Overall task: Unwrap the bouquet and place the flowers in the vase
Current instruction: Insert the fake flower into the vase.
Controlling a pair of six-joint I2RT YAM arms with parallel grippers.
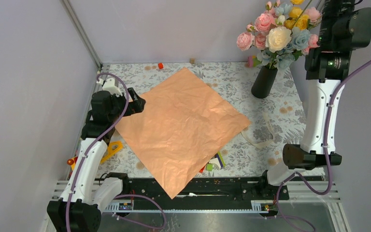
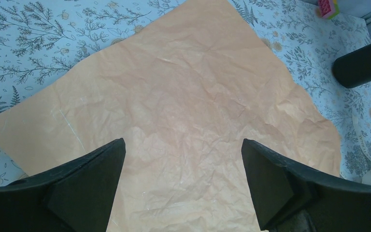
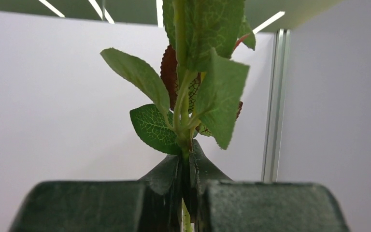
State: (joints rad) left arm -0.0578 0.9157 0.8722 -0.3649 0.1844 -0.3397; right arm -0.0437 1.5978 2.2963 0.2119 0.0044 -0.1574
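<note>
1. Nearest the overhead camera sit the two arm bases at the near edge of the table. Beyond them the wrapping paper lies spread flat with nothing on it, and a pale ribbon lies loose just beside its right corner. The flowers stand bunched over the black vase at the far right. Their stems run into its neck, though how deep they go cannot be told. The right arm reaches up high beside the blooms. The left claw hovers at the paper's left corner, well apart from the vase.

2. From the left wrist, the left claw shows its fingers spread wide and grasping nothing. Only crinkled paper lies beneath and between them.

3. From the right wrist, the right claw is clenched on a thin green stem, pinched low with veined leaves fanning out above the fingers. Which bloom that stem carries is hidden.

4. The step in hand looks like adding one more stem to the bunch in the vase.
   - Lower the stem straight along the neck, with no sideways pull. The vase is narrow and top-heavy under those blooms, so a tug could tip it.
   - Release only once the stem rests on the bottom.
   - Back the fingers off along the stem's line so the leaves do not snag and lift the flower out.
   - The idle left claw could steady the vase body if it wobbles.
</note>
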